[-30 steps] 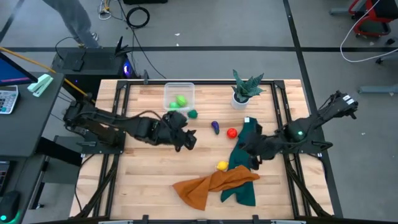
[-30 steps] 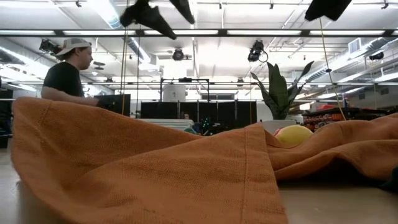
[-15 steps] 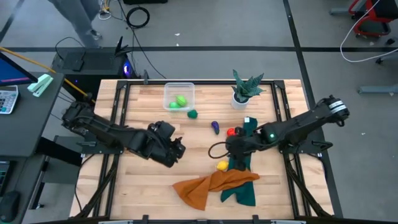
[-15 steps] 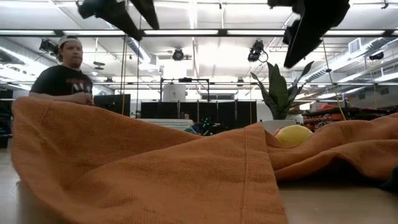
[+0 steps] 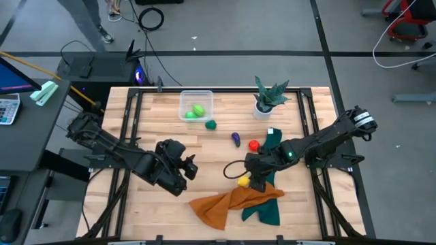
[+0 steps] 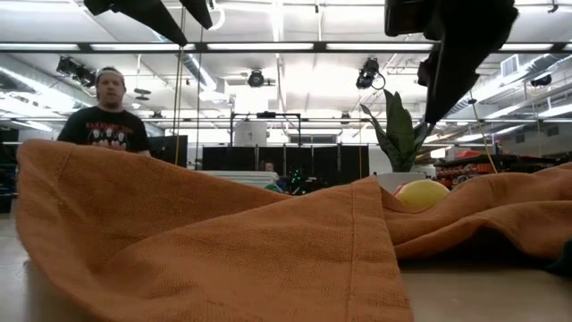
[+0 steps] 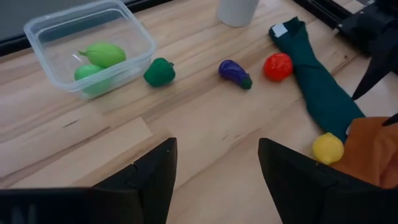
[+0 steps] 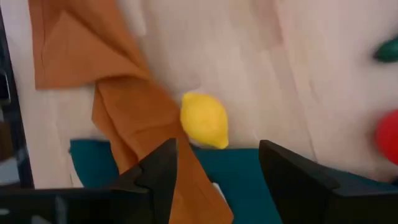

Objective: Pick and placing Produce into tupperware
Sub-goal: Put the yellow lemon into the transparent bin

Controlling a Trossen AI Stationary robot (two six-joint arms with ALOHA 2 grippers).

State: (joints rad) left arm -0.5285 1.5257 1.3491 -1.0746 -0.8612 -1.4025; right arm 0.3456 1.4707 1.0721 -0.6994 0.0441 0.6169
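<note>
On the wooden table (image 5: 157, 211) an orange cloth (image 5: 231, 201) and a dark green cloth (image 5: 267, 182) lie at the near side. Far left of centre stands the clear tupperware (image 5: 196, 107) with two light green produce pieces (image 5: 197, 110) inside. The right tool (image 5: 251, 178) hovers over the yellow piece (image 5: 242, 181), fingers partly open and empty. The left tool (image 5: 187, 168) is also open, holding nothing, at near left. The dark green (image 5: 211, 124), purple (image 5: 236, 139) and red (image 5: 253, 145) pieces lie between.

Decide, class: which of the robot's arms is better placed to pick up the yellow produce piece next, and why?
The right arm. Its right gripper hovers open beside the yellow piece, which sits centred before its fingers in the right wrist view. The left gripper, also open, is farther off across bare table.
</note>
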